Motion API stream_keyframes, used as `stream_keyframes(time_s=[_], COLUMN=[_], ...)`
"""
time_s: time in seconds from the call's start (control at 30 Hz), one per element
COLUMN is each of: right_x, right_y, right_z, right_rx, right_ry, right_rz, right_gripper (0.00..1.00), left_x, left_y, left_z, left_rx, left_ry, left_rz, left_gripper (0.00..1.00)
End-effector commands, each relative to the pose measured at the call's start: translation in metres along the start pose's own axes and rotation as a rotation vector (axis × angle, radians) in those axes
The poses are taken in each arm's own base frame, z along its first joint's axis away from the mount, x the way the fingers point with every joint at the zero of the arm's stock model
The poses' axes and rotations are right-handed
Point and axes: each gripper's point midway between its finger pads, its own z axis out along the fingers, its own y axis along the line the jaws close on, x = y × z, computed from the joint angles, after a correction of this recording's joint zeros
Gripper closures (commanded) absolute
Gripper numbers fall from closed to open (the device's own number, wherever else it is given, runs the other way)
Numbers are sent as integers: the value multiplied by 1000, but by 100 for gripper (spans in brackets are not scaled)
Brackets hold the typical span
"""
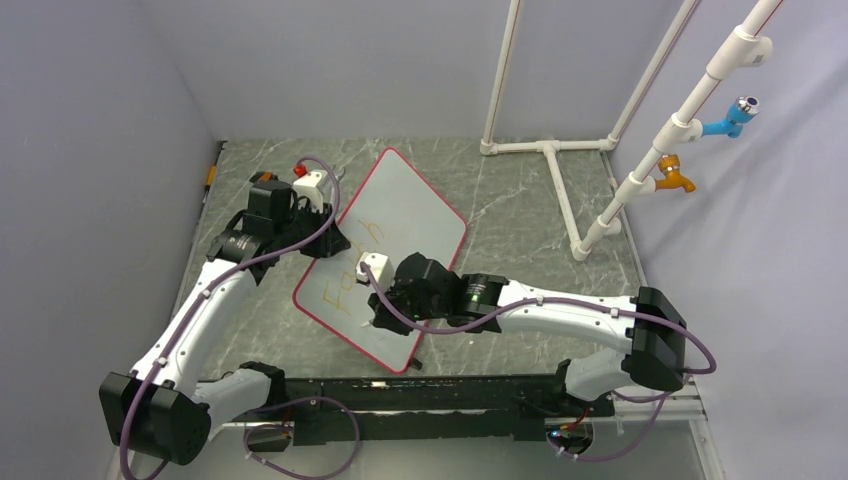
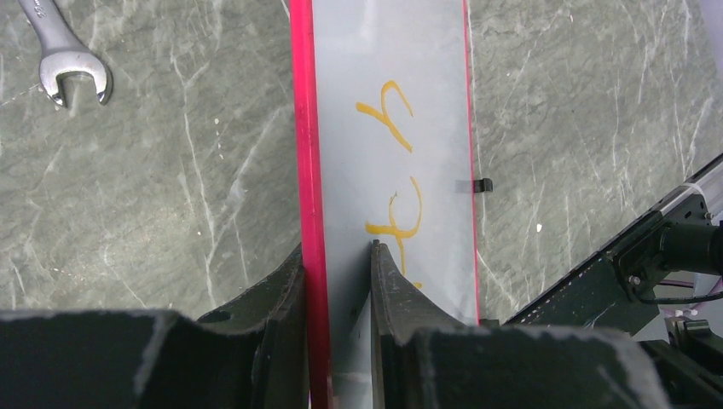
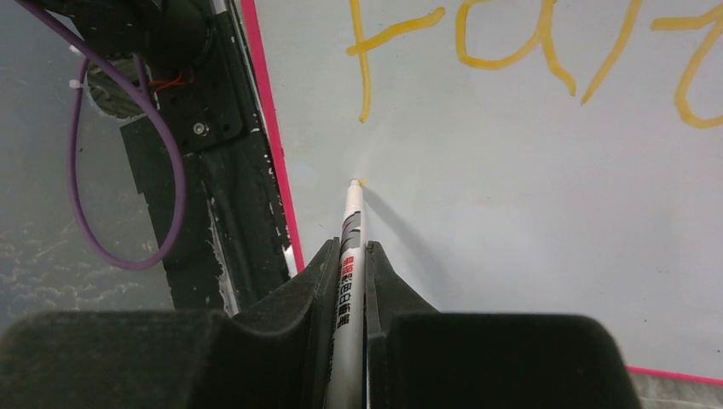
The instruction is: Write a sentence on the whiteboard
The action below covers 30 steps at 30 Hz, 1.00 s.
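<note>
The whiteboard point(image 1: 400, 215), white with a thin red rim, lies slanted on the table between the arms. Yellow-orange letters point(image 1: 352, 270) of the sentence run along it; in the right wrist view they read "Fait" point(image 3: 511, 47), and the left wrist view shows further strokes point(image 2: 396, 204). My left gripper point(image 1: 322, 238) is shut on the whiteboard's left edge point(image 2: 309, 170), one finger on each face. My right gripper point(image 1: 380, 312) is shut on a white marker point(image 3: 348, 264), whose tip point(image 3: 355, 181) touches the whiteboard point(image 3: 511, 221) below the "F".
A silver spanner point(image 2: 66, 60) lies on the marble table left of the board. A white pipe frame point(image 1: 560, 170) with orange and blue fittings stands at the back right. The black rail point(image 1: 420, 400) of the arm bases runs along the near edge.
</note>
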Motion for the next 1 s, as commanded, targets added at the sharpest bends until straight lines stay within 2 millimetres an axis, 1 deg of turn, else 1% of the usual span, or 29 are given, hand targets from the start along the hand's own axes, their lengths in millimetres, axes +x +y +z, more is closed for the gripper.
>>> stream_keyframes(time_s=[0.0, 0.2, 0.43, 0.77, 0.97], right_x=[-23, -17, 0, 18, 15], right_y=[8, 18, 23, 15, 3], right_z=[3, 3, 3, -1, -1], right_rx=[-16, -50, -59, -10, 61], right_ry=[-63, -49, -10, 26, 23], right_rz=[-26, -42, -42, -20, -14], right_gripper=[100, 100, 100, 100, 100], left_x=[-19, -20, -20, -19, -18], left_y=[23, 23, 23, 23, 23], left_z=[-5, -5, -5, -5, -5], left_rx=[-109, -110, -111, -111, -111], left_ry=[-64, -65, -65, -64, -62], left_rz=[165, 166, 165, 164, 163], left_gripper=[100, 100, 100, 100, 100])
